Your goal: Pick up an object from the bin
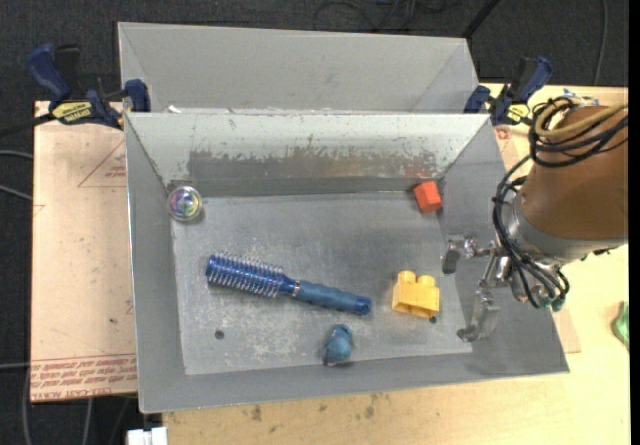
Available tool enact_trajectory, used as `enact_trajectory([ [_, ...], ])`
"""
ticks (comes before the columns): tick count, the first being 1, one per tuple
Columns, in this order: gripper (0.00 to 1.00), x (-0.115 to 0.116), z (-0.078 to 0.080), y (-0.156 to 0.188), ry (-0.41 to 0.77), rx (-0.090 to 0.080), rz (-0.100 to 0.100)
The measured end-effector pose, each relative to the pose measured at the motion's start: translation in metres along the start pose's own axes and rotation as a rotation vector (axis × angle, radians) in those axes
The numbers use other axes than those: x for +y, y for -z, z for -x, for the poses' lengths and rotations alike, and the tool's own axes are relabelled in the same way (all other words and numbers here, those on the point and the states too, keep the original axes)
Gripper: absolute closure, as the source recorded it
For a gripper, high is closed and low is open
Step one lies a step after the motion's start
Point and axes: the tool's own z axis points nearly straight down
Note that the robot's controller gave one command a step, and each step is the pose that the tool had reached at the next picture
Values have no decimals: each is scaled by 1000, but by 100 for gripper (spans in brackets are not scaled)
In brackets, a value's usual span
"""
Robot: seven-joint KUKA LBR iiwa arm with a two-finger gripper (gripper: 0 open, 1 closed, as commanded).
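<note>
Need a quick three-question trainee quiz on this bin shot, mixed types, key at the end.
1. Multiple choice: seen in the camera view, where does the yellow block lie from the gripper? A) to its left B) to its right C) far behind it, at the back wall
2. True or false: the orange block lies close to the back wall of the bin.
3. Fill in: the bristle end of the hairbrush points to the view's ____.

Key: 1 A; 2 true; 3 left.

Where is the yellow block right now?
In the camera view the yellow block lies right of centre on the bin floor, between the blue hairbrush on its left and the gripper on its right.
</note>
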Motion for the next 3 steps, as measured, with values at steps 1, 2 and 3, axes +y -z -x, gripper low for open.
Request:
enact_trajectory([
  [1, 0, 38, 43, -110, 78, 4, 3],
  [2, 0, 31, 84, -115, 135, -5, 0],
  [3, 0, -3, 60, -121, 160, 2, 0],
])
